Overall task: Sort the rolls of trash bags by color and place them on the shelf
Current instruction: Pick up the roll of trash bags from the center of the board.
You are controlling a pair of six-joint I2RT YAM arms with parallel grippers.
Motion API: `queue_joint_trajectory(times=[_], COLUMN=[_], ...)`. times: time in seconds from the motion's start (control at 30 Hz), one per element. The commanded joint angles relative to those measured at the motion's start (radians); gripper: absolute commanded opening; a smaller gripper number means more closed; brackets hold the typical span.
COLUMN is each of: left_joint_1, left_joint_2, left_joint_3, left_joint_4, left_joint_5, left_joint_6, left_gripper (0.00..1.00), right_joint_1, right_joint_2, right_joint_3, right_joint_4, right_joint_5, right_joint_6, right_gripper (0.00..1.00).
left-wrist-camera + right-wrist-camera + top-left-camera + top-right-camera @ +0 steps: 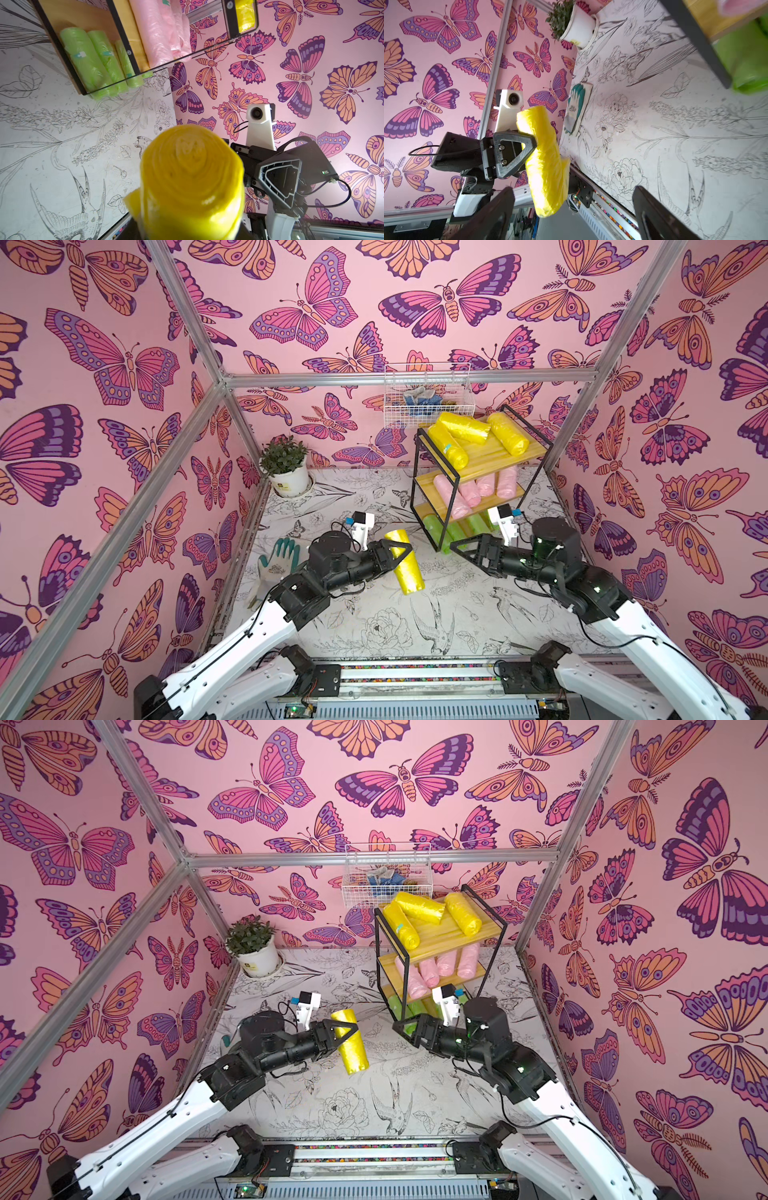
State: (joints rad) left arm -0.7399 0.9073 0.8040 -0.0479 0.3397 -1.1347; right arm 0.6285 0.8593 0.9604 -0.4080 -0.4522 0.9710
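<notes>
Left end effector of mine pinched a yellow roll mid-frame above the desk; my right end effector hung spread beside the shelf, right of centre, near its green rolls.

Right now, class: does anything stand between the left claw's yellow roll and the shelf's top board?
Partly: the open right claw hangs before the black-framed wooden shelf's bottom tier, beside the crinkly yellow plastic roll in the left claw. The top board shows bare room.
</notes>
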Motion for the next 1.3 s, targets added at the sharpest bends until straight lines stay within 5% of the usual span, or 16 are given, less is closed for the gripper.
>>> queue_joint_trajectory(times=[0.0,0.37,0.9,1.2,1.27], left_joint_1=[-0.013,-0.038,-0.038,-0.038,-0.038], left_joint_2=[0.008,0.021,0.003,-0.004,-0.004], left_joint_3=[0.02,0.02,-0.015,-0.032,-0.04], left_joint_4=[0.103,0.188,0.277,0.29,0.292], left_joint_5=[-0.031,-0.081,-0.154,-0.154,-0.154], left_joint_6=[-0.007,-0.051,-0.155,-0.173,-0.178], left_gripper=[0.0,0.0,0.0,0.0,0.0], right_joint_1=[0.065,0.253,0.294,0.298,0.298], right_joint_2=[0.024,0.132,0.167,0.197,0.208], right_joint_3=[-0.013,0.008,-0.024,-0.025,-0.026], right_joint_4=[0.144,0.203,0.311,0.35,0.343], right_joint_5=[0.063,0.151,0.182,0.184,0.188], right_joint_6=[0.062,0.06,0.123,0.14,0.144], right_gripper=[0.88,0.84,0.7,0.46,0.33])
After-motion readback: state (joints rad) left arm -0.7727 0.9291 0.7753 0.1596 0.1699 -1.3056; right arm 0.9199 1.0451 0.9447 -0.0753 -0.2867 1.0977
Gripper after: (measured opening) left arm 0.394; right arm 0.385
